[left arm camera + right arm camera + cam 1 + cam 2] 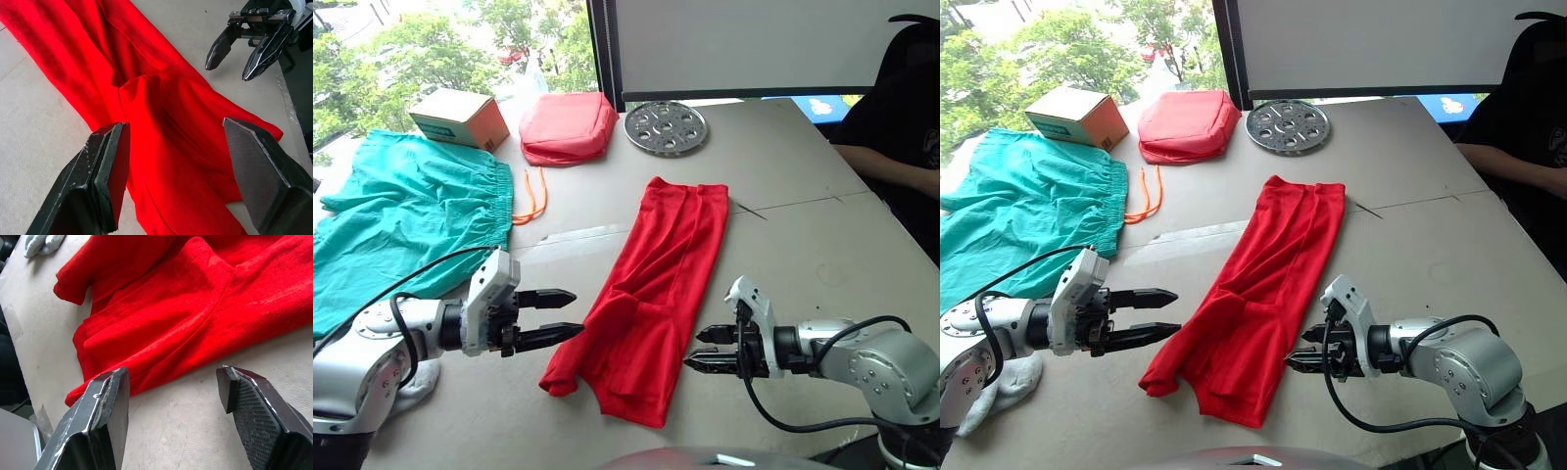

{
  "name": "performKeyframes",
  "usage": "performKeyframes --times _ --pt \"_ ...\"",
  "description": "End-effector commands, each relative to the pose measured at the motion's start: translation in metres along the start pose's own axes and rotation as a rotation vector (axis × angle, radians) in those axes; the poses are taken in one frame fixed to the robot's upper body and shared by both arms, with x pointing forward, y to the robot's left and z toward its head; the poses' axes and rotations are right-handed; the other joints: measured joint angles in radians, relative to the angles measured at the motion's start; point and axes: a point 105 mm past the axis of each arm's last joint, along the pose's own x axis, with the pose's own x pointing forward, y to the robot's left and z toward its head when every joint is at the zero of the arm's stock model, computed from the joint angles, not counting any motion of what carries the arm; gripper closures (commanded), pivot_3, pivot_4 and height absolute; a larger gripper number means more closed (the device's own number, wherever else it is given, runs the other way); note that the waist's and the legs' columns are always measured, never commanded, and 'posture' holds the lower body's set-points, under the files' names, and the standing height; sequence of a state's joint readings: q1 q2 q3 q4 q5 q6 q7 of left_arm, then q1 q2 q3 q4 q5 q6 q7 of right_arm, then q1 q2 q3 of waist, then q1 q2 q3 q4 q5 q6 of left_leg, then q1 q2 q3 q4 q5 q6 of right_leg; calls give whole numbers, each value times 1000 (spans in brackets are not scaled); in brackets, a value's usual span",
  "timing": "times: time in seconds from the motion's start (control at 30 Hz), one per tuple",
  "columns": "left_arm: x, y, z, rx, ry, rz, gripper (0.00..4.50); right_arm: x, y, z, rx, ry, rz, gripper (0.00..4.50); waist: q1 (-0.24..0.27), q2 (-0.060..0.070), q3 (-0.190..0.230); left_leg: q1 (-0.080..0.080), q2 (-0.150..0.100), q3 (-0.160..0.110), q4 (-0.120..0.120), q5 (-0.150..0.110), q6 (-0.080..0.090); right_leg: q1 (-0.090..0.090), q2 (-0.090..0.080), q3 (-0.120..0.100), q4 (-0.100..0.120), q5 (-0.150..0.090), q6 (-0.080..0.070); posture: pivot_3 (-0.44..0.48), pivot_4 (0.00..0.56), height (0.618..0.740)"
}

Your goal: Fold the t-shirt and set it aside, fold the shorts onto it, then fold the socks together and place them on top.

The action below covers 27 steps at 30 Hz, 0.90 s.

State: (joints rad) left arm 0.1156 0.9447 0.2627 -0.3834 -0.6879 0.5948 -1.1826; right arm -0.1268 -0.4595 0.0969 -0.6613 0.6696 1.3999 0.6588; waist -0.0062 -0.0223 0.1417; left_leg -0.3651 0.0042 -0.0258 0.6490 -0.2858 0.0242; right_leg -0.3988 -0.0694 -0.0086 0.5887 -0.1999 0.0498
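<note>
lying in the middle of the surface (pixel 803 196) was the t-shirt (pixel 651 294), folded lengthwise into a long red strip that ran from the far middle toward the near edge, its near end wider and rumpled, with a sleeve corner poking out on the left. the left gripper (pixel 548 315) hovered just left of that near end, jaws parted and empty, fingers pointing at the cloth without touching it. the right gripper (pixel 710 349) sat just right of the near end, also parted and empty, fingertips close to the shirt's edge but not on it. in the left wrist view the shirt (pixel 161 122) lay between the two fingers (pixel 105 181) and beyond them, with the right gripper (pixel 242 51) across the cloth.

the shorts (pixel 401 220) lay spread flat on the far left of the surface, waistband toward the shirt, well apart from it, the orange cord (pixel 530 196) trailing off the waistband. a grey sock (pixel 999 387) lay at the near left, partly under the left arm; whether both socks were there could not be told. along the far edge stood a cardboard box (pixel 460 117), a salmon pouch (pixel 568 127) beside it, and a round metal disc (pixel 666 127) with holes. a person's arm (pixel 891 166) rested at the far right edge.
</note>
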Motion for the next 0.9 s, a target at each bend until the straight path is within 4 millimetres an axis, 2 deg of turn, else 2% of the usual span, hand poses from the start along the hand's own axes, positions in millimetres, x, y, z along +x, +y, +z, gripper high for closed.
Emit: performKeyframes --times 0.03,0.07,0.17,0.3,0.53,0.67,0.8,0.9 --pt "1 23 20 75 -61 124 1197 3 -7 11 -34 -35 -37 673 3 -1 0 0 0 0 1 0 0 0 0 0 0 -1 1 0 150 740" --pt "2 30 22 68 -66 158 1197 4 -8 14 -29 -51 -40 87 3 -2 0 0 0 0 1 0 0 0 0 0 0 -1 3 0 150 740" --pt "10 45 33 56 -103 203 1197 3 -12 19 -19 -70 -62 87 -2 -4 -1 1 0 0 2 0 0 1 1 0 1 -2 3 0 150 740" --pt "23 64 38 63 -94 257 1197 10 -16 15 0 -53 -110 87 0 -6 -1 1 -1 -1 2 0 0 1 2 0 1 0 1 0 150 740" --pt "27 67 41 67 -106 268 1197 24 3 10 54 -66 -37 87 -10 -8 -2 2 2 0 1 0 0 1 5 1 2 0 0 0 150 740" --pt "25 65 41 63 -107 271 1197 32 7 8 67 -65 -21 87 -11 -8 -2 4 3 0 1 0 0 1 7 2 2 -1 3 0 150 740" --pt "19 67 39 58 -93 288 1197 38 1 3 52 -36 -76 983 -14 -8 -2 4 4 0 1 0 0 1 8 2 2 -1 2 0 150 740" --pt "16 69 37 55 -88 306 1197 40 -3 2 35 -30 -120 2203 -15 -8 -2 4 5 0 0 0 0 1 9 2 2 -1 2 0 150 740"
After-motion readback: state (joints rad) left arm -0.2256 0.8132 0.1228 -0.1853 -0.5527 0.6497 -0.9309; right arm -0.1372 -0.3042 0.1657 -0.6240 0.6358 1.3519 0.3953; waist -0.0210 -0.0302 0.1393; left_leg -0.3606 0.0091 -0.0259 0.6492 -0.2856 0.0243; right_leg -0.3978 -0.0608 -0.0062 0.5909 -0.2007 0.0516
